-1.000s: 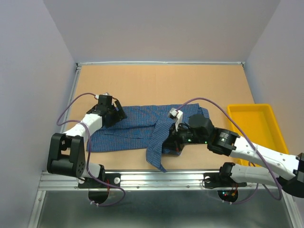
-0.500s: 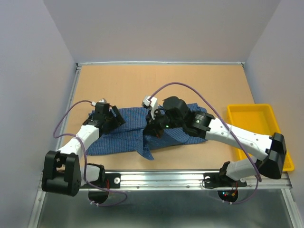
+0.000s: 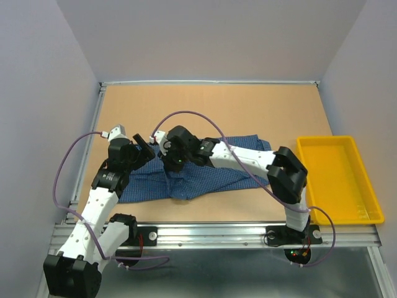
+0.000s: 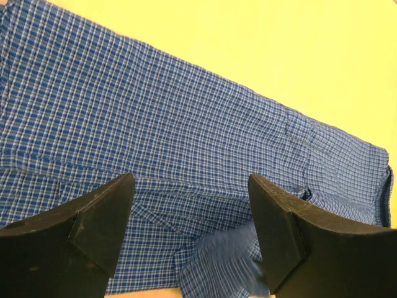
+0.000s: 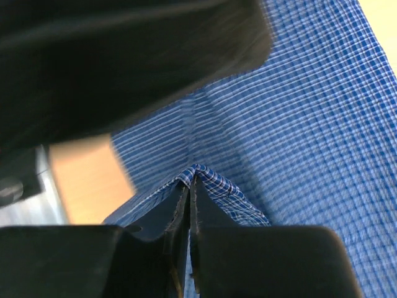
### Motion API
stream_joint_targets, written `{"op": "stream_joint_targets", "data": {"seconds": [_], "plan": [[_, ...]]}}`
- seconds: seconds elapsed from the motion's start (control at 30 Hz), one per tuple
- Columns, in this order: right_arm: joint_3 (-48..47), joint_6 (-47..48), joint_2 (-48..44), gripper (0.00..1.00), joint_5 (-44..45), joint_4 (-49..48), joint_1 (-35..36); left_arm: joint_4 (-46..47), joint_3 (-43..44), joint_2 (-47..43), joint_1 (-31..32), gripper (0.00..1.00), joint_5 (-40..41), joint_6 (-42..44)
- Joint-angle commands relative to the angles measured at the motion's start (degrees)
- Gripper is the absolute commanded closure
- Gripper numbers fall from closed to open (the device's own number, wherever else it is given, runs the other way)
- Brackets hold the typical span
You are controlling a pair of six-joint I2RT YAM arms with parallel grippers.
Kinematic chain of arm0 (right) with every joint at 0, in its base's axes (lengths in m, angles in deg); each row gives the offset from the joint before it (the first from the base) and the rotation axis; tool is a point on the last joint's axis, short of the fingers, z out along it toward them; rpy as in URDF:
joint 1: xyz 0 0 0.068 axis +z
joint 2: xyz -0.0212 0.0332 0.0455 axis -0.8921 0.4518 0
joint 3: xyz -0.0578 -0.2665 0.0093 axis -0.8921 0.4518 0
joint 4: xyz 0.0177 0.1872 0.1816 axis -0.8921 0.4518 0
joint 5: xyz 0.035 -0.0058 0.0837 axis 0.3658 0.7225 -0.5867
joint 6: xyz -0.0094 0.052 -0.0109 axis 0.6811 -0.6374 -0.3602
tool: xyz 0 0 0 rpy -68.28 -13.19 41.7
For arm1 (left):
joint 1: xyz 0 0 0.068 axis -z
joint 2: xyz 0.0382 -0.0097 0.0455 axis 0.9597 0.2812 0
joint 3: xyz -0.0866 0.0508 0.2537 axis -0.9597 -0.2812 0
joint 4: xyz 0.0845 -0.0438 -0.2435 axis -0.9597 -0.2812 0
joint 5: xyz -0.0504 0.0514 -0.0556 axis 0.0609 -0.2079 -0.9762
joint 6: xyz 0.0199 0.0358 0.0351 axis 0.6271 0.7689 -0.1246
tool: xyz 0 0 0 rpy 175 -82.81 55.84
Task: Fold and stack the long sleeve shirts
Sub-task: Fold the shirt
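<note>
Overhead view of a tan tabletop point(image 3: 217, 112) with pale walls on three sides. A blue fine-checked cotton button-up shirt point(image 3: 211, 177) lies flat but rumpled on the near half of the tabletop, left of centre, stretching sideways. A yellow plastic tray point(image 3: 335, 180) sits at the right edge, well apart from the shirt.

The white and black right arm point(image 3: 242, 160) reaches from its base at the near right, leftward across the shirt. The right jaws are over the shirt's left-middle part. The right wrist camera shows them pressed together, pinching a raised fold of the checked cloth point(image 5: 208, 180) between their tips. The cloth rises to a small peak there. More flat checked fabric spreads beyond it.

The left arm point(image 3: 102, 189) rises from the near left corner. The left jaws are over the shirt's left end, just beside the right jaws. The left wrist camera shows them spread wide with nothing between them, pointing down at the checked fabric point(image 4: 155, 124). Bare tabletop shows beyond the shirt's far edge. These tips do not touch the cloth.
</note>
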Motion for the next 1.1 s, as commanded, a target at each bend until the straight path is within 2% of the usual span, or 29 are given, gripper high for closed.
{"op": "stream_joint_targets", "data": {"seconds": [0.0,0.07,0.1,0.13,0.23,0.27,0.33,0.37,0.5,0.63,0.73,0.83,0.93,1.03,1.07], "plan": [[-9.3,2.4,5.3,0.91,5.4,-1.3,-1.2,-2.1,0.9,-0.8,0.0,0.14,0.8,0.5],[-13.9,1.3,9.2,0.87,6.6,-1.3,-2.3,-2.2,0.6,-0.9,0.0,0.14,0.5,0.4],[-15.2,1.0,10.2,0.8,7.3,-1.3,-3.1,-2.2,0.5,-0.8,0.0,0.14,0.6,0.4],[-16.6,0.3,11.9,0.62,9.2,-1.3,-3.6,-2.3,0.4,-0.7,0.0,0.14,0.4,0.3],[-18.5,-1.3,12.1,0.42,12.9,-1.3,-5.2,-2.2,0.2,-0.1,0.0,0.14,-0.8,0.4],[-18.1,-1.7,10.5,0.33,14.6,-1.3,-5.7,-1.9,0.1,0.3,0.0,0.14,-1.8,1.0],[-14.7,-4.0,7.5,0.28,15.1,-1.3,-7.5,-1.4,0.0,1.3,0.0,0.14,-2.1,1.4],[-12.7,-4.8,3.6,0.28,16.6,-1.3,-8.2,-0.7,-0.2,2.6,0.0,0.14,-4.6,1.8],[-0.6,-10.3,-7.2,0.28,17.3,-1.3,-13.4,1.3,-0.2,6.5,0.0,0.14,-6.6,2.6],[17.0,-16.1,-16.9,0.34,16.9,-1.2,-21.3,3.0,0.9,11.4,-0.1,0.14,-4.9,2.0],[24.0,-18.9,-21.6,0.4,16.0,-1.3,-26.3,4.2,1.8,14.0,-0.3,0.14,-3.2,0.9],[32.0,-22.3,-23.9,0.48,11.4,-5.2,-32.3,5.8,3.1,18.4,-2.0,0.15,-0.7,-1.1],[39.2,-26.0,-24.6,0.51,7.6,-9.4,-37.7,7.7,3.0,22.9,-4.5,0.16,-1.0,-1.8],[44.2,-28.9,-23.1,0.54,3.9,-14.6,-41.9,8.9,2.7,27.6,-9.8,0.16,-4.5,-2.1],[45.3,-29.6,-22.4,0.55,3.0,-15.6,-43.0,9.3,2.6,28.6,-9.9,0.17,-4.9,-2.1]]}}
